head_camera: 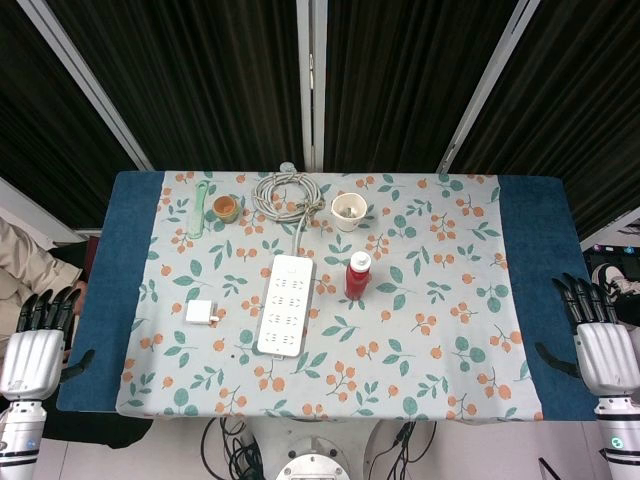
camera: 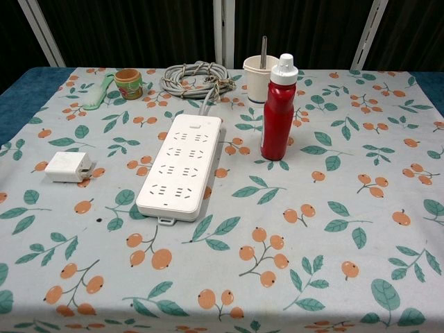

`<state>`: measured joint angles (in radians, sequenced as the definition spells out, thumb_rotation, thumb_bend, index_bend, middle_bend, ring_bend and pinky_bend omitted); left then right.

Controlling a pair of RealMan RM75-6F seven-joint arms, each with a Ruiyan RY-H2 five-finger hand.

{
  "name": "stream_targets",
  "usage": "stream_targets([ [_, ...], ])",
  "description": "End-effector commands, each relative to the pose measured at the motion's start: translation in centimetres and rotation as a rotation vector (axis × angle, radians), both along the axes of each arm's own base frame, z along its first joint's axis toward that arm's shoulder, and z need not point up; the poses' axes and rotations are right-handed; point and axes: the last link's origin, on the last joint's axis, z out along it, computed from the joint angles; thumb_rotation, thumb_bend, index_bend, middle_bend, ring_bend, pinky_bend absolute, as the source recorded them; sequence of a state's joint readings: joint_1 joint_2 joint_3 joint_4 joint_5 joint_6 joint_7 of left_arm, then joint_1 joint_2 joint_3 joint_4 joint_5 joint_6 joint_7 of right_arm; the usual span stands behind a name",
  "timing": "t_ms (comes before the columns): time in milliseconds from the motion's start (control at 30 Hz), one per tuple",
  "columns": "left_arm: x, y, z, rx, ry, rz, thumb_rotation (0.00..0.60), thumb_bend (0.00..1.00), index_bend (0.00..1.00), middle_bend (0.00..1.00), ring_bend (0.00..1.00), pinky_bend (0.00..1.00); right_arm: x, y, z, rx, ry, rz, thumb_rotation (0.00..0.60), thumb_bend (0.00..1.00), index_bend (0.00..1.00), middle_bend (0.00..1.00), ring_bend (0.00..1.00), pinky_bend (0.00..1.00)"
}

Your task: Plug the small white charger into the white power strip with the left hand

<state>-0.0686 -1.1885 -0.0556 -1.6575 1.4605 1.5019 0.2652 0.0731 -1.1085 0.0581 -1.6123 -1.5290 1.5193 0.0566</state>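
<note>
Charger: small white block lying flat on the flowered cloth, left of the power strip, apart from it, untouched.
Power strip: white, lying lengthwise mid-bench; its grey cord coiled at the far end.
Left robot hand: off the bench's left edge, fingers spread, holding nothing, well apart from the charger.
Right robot hand: off the right edge, fingers spread, empty.
Bottle: red with white cap, upright just right of the strip.
Cups: white cup behind the bottle, something thin standing in it; small orange cup at far left.
Brush: green, beside the orange cup.
Bench: blue under the cloth.
</note>
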Motion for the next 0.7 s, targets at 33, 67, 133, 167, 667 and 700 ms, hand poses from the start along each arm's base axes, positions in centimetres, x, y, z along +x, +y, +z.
stream_targets([
  [33, 0.0, 0.0, 0.0, -0.001, -0.001, 0.001, 0.600, 0.19, 0.07, 0.03, 0.00, 0.00, -0.1, 0.1, 0.0, -0.002, 0.000, -0.002, 0.600, 0.12, 0.00, 0.02, 0.00, 0.00],
  [67, 0.0, 0.0, 0.0, -0.001, -0.001, 0.001, 0.600, 0.19, 0.07, 0.03, 0.00, 0.00, -0.1, 0.1, 0.0, -0.003, -0.001, -0.003, 0.600, 0.13, 0.00, 0.02, 0.00, 0.00],
  [133, 0.0, 0.0, 0.0, 0.000, -0.003, 0.000, 0.600, 0.19, 0.07, 0.03, 0.00, 0.00, -0.1, 0.2, 0.0, -0.004, -0.001, -0.003, 0.600, 0.12, 0.00, 0.02, 0.00, 0.00],
  [167, 0.1, 0.0, 0.0, -0.001, -0.004, -0.002, 0.600, 0.19, 0.07, 0.03, 0.00, 0.00, -0.1, 0.3, 0.1, -0.004, -0.002, -0.002, 0.600, 0.12, 0.00, 0.02, 0.00, 0.00],
  [667, 5.2, 3.5, -3.1, -0.202, -0.055, -0.236, 0.600, 0.19, 0.07, 0.03, 0.00, 0.00, 1.5, 0.0, 2.5, -0.051, 0.057, 0.063, 0.600, 0.12, 0.00, 0.02, 0.00, 0.00],
  [700, 5.9, 4.1, -3.8, -0.239, -0.063, -0.260, 0.600, 0.19, 0.07, 0.03, 0.00, 0.00, 1.7, 0.0, 2.7, -0.051, 0.063, 0.065, 0.600, 0.12, 0.00, 0.02, 0.00, 0.00],
])
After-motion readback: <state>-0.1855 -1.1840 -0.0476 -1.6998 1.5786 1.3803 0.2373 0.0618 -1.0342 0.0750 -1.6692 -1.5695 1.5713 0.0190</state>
